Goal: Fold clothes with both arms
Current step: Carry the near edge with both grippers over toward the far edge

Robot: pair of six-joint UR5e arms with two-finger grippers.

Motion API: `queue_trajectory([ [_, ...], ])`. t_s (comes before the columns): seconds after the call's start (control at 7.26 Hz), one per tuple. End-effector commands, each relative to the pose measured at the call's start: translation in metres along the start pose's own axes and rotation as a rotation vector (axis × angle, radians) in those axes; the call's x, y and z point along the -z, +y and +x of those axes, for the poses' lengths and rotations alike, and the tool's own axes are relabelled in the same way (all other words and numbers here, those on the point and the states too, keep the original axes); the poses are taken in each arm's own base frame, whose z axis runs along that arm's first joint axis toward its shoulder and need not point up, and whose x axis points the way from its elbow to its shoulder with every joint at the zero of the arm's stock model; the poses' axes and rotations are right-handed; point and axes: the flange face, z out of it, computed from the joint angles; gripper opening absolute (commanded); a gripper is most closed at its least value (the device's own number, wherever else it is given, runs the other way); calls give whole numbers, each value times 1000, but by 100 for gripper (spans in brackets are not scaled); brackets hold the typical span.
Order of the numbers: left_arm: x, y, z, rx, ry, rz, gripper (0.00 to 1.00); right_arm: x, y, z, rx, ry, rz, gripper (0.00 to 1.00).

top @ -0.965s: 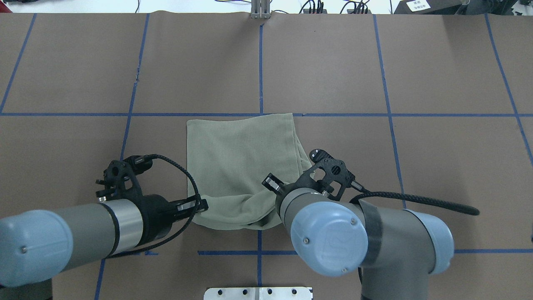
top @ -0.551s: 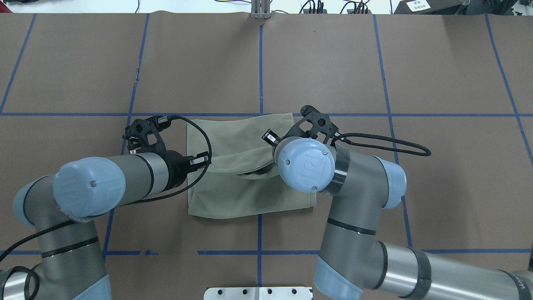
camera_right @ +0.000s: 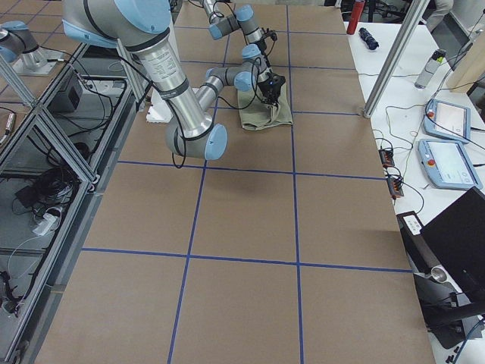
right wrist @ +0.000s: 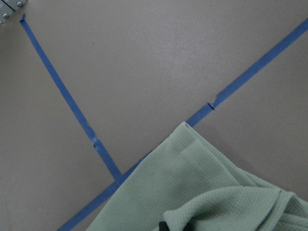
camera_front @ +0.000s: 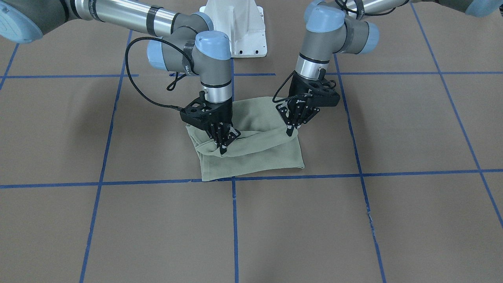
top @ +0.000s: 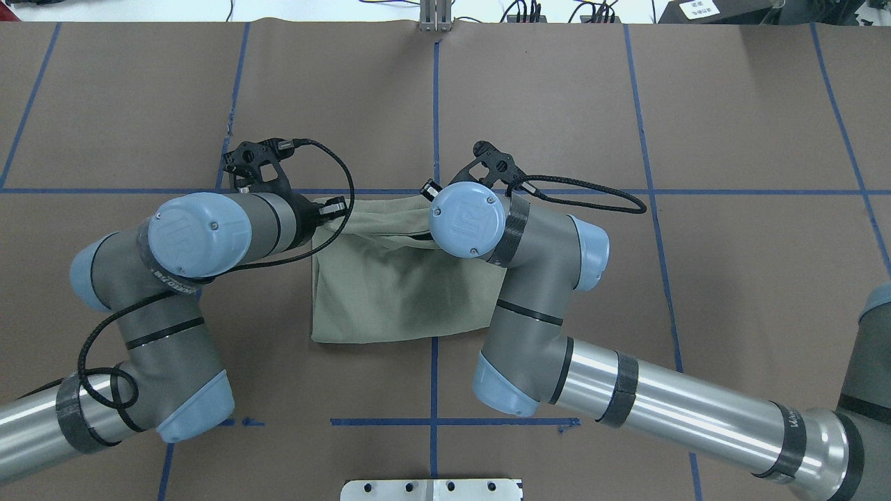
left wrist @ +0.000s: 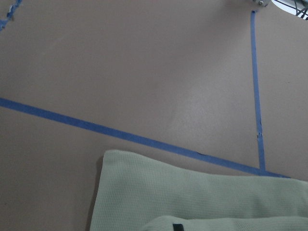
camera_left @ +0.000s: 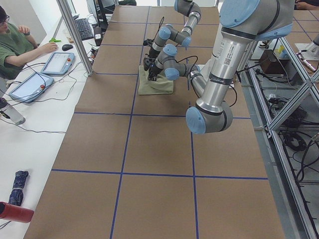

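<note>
The sage-green shirt (top: 404, 299) lies folded on the brown table, near the centre blue line. Its edge is lifted and draped between the two grippers, over the far part of the shirt (camera_front: 251, 159). My left gripper (camera_front: 291, 129) is shut on that edge at one end, seen in the overhead view at the shirt's far left corner (top: 328, 211). My right gripper (camera_front: 223, 147) is shut on the other end; in the overhead view its wrist hides it. Both wrist views show the knit fabric (left wrist: 192, 202) (right wrist: 211, 192) just below the camera.
Blue tape lines (top: 434, 104) divide the brown table cover into squares. The white pedestal base (camera_front: 239, 31) stands at the robot's side. A person (camera_left: 20, 42) sits at a side table with tablets, beyond a metal post (camera_left: 75, 35).
Both arms have carried the shirt's near edge away from the robot, up and over toward the far edge. The visible shirt is now shorter front to back.
</note>
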Motion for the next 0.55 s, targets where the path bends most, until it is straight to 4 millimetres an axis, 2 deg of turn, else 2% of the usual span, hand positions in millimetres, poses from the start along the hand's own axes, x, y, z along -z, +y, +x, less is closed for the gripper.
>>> queue_trajectory([
  [0.0,-29,-19,-1,-2,-45,21,0,-3,-1,-3,5,0,3,0],
  [0.28,-32,-19,0,-4,-49,19,0,-8,-6,-2,27,8,10,0],
  [0.41,-32,-19,1,-4,-47,19,11,-8,-12,-4,59,7,16,46],
])
